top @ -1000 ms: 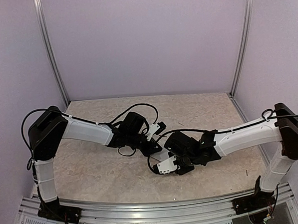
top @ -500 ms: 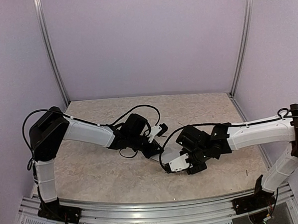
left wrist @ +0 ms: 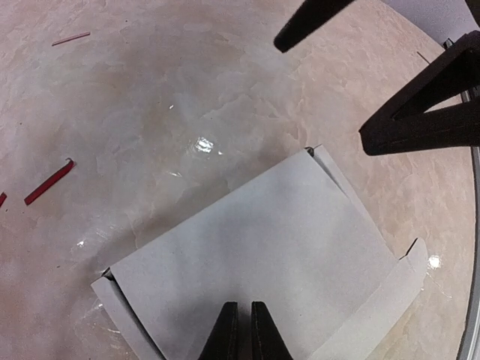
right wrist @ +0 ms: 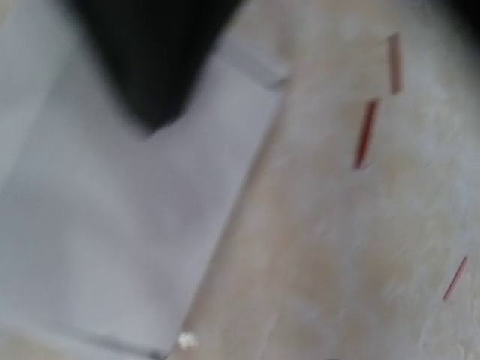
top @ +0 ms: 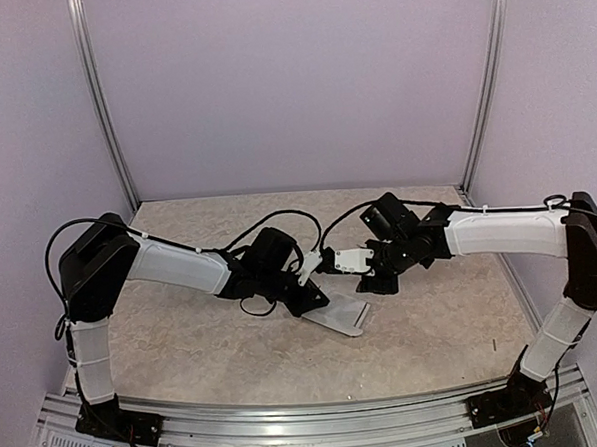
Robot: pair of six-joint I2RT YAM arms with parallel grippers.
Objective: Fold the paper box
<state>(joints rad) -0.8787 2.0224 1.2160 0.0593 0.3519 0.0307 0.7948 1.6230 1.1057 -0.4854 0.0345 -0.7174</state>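
— Where is the paper box (top: 341,317)?

— Near the middle of the table (top: 184,340), lying flattened, a pale grey sheet with a narrow flap (left wrist: 375,300) folded out along one long side.

— Is anything gripping it?

— Nothing is, not even the left gripper (top: 311,301). In its wrist view the two fingers (left wrist: 225,334) are nearly closed over the box's top panel, with no card between them.

— And the right gripper (top: 327,264)?

— It hovers above the table just past the box's far end, close to the left wrist and not touching the card. From the left wrist view its dark fingers (left wrist: 420,120) stand apart, with only bare table showing between them.

— What does its own camera give?

— A blur: pale card at left, a dark shape I cannot make out over it, and thin red scraps (right wrist: 365,135) on the table to the right.
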